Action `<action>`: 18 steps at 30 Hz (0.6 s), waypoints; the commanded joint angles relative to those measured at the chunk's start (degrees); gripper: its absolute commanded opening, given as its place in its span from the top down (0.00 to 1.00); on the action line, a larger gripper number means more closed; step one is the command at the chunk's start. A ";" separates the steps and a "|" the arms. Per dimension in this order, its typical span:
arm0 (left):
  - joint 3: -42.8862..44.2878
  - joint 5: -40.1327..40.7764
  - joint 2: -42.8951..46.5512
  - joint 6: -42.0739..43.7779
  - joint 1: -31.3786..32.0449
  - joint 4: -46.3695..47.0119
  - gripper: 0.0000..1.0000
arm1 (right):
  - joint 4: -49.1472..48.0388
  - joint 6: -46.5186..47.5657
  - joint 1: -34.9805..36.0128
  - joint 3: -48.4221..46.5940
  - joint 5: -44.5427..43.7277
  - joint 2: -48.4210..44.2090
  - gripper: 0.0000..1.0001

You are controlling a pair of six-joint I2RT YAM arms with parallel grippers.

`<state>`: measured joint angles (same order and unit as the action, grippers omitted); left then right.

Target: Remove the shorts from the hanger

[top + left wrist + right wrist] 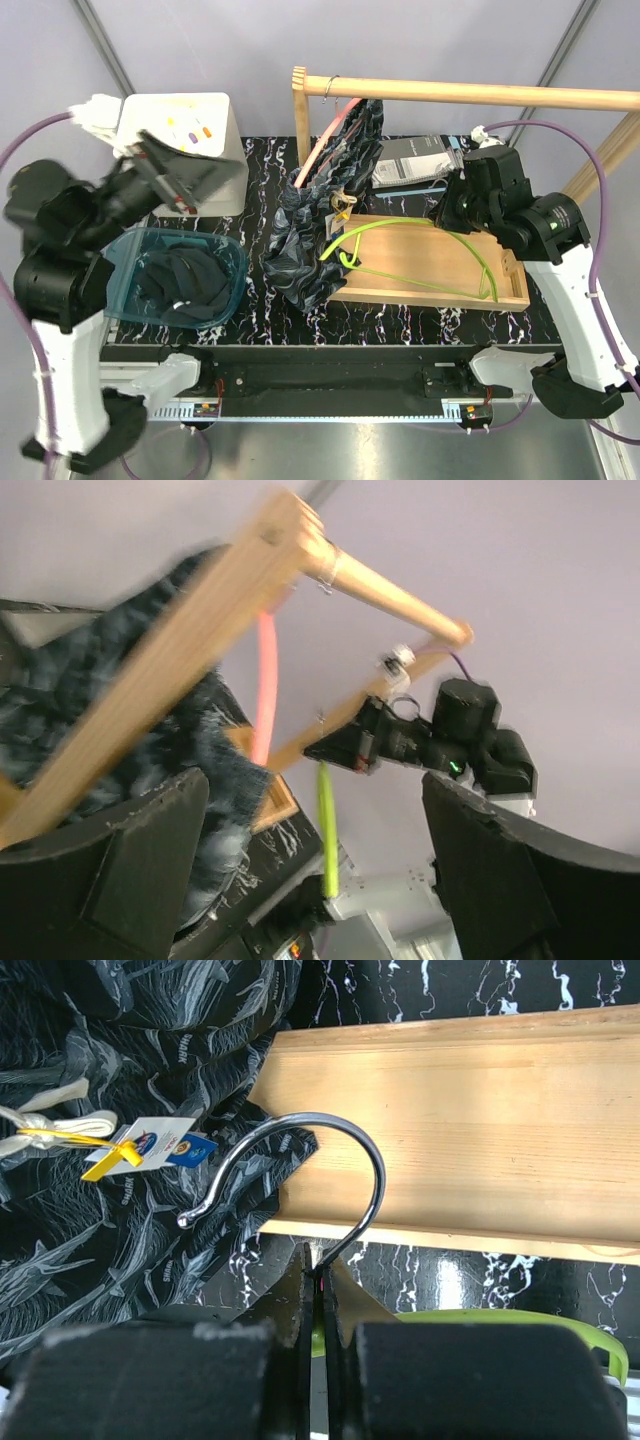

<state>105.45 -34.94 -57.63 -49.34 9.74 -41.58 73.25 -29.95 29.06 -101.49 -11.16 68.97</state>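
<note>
we see the shark-print shorts [310, 235] hanging from a pink hanger [325, 145] on the wooden rail [480, 93] at 12 o'clock, their lower part slumped onto the black marbled counter [400, 320] near its middle. the plain dark shorts [185, 285] lie bunched inside a translucent blue bin [120, 262] at 9 o'clock on the counter.

at 3 o'clock sits a wooden tray [420, 255] with a lime-green hanger [346, 256] held in the air above it, one end of the hanger reaching toward the shark-print shorts. the right tool [447, 212] is over the tray's 12 o'clock edge. in its wrist view we find the fingers pressed together on the shank of the chrome hook [372, 1175] of that lime-green hanger, so the right tool is clamped on it; the hook curves over the tray's pale wood, and at its 9 o'clock the shorts carry a white-and-blue tag [165, 1142] tied with yellow.

the left tool [190, 172] is raised at about 10 o'clock, in front of a white box [200, 120], blurred in the overhead view. from its own camera we see the two fingers spread wide with nothing between them, pointing toward the rail, the pink hanger and the patterned cloth; it touches none of them
</note>
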 commanded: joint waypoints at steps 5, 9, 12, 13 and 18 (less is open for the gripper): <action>9.24 26.06 -8.80 12.16 32.95 2.47 0.16 | 0.49 0.51 -0.23 -3.80 -3.25 0.20 1.00; 13.55 33.69 -14.78 19.95 45.26 1.86 0.16 | 1.62 0.34 -0.14 -3.97 -4.39 -0.24 1.00; 19.60 40.20 -20.93 26.55 52.56 -2.95 0.14 | 2.42 -0.01 -0.23 -4.68 -6.50 -1.11 1.00; 21.45 42.56 -22.69 27.80 53.88 -4.89 0.13 | 2.51 -0.10 -0.23 -4.77 -7.03 -1.38 1.00; 25.43 44.25 -30.35 32.11 58.11 -10.98 0.06 | 4.09 1.03 -0.23 -6.26 -9.75 -2.79 1.00</action>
<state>129.82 3.33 -84.90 -23.94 66.04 -47.53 76.60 -29.78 29.08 -104.27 -16.47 68.64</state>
